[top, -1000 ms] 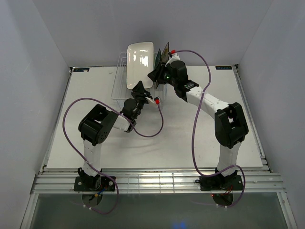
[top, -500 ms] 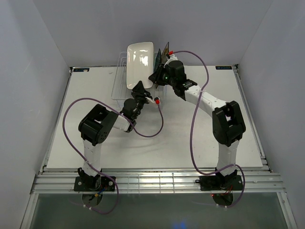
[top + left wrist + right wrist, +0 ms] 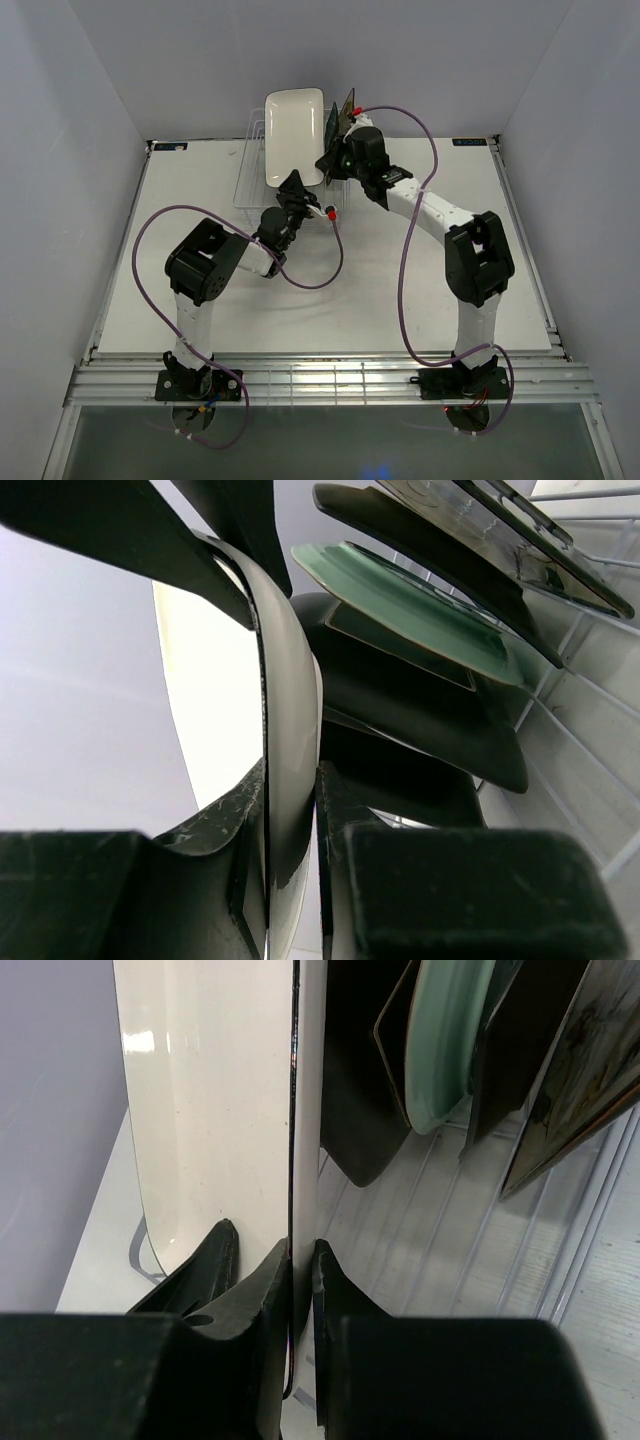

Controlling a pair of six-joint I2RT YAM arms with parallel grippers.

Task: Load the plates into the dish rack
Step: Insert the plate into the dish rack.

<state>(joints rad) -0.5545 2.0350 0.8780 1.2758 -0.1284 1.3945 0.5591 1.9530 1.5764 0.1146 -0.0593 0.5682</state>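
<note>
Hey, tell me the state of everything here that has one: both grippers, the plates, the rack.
white rectangular plate, roughly flat above the dish rack, gripped by both grippers
left gripper, shut on the white rectangular plate's near edge
right gripper, shut on the white rectangular plate's right edge
mint-green plate, standing tilted in the rack
dark plates, standing tilted in the rack
dish rack, partly loaded

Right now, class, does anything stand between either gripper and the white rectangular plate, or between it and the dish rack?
Nothing visible between either gripper and the plate. Both the left gripper and right gripper clamp the white rectangular plate, roughly flat above the dish rack. Dark plates stand in the rack beneath it.
</note>
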